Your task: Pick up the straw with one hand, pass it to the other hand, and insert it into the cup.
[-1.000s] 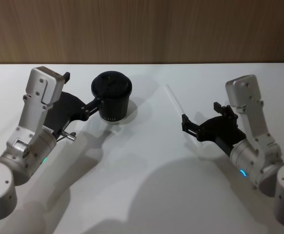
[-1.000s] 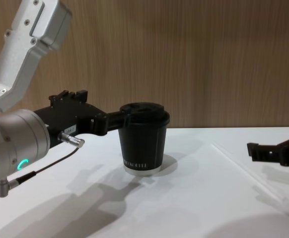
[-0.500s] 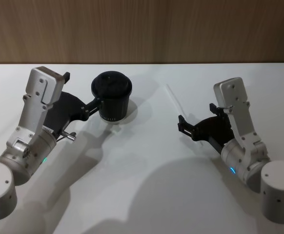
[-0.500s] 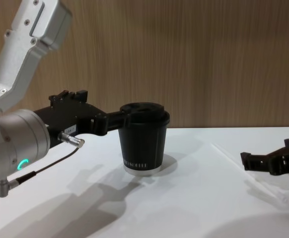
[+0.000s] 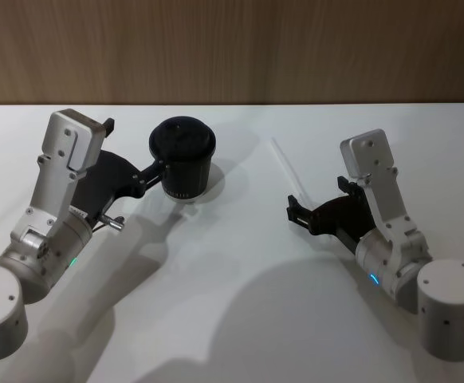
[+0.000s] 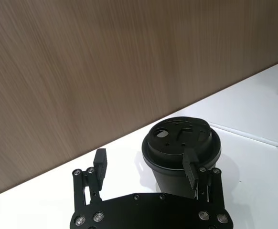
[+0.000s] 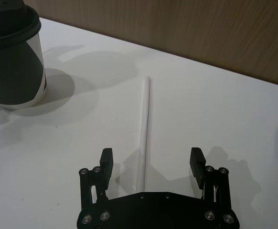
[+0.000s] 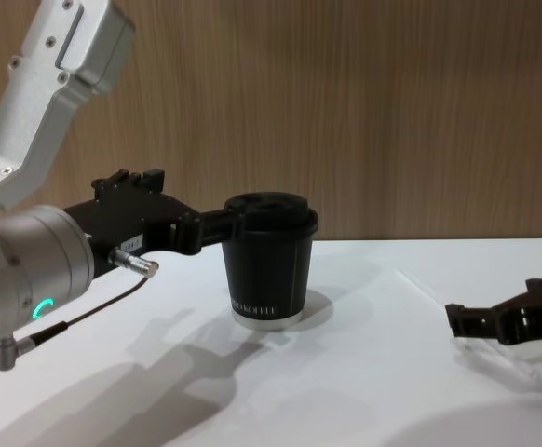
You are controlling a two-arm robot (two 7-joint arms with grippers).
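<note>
Straw (image 7: 144,114) on desk (image 7: 225,109), ungrasped, straddled by the wide right end effector (image 7: 151,153). We judge every step pending; left end effector (image 6: 145,157), wide, beside cup (image 6: 182,143).

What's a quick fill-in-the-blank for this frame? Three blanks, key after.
1. The straw lies ___ on the table.
2. The right gripper has its jaws ___, with the straw's near end between them.
3. The cup stands ___ beside the left gripper.
Missing words: flat; open; upright
</note>
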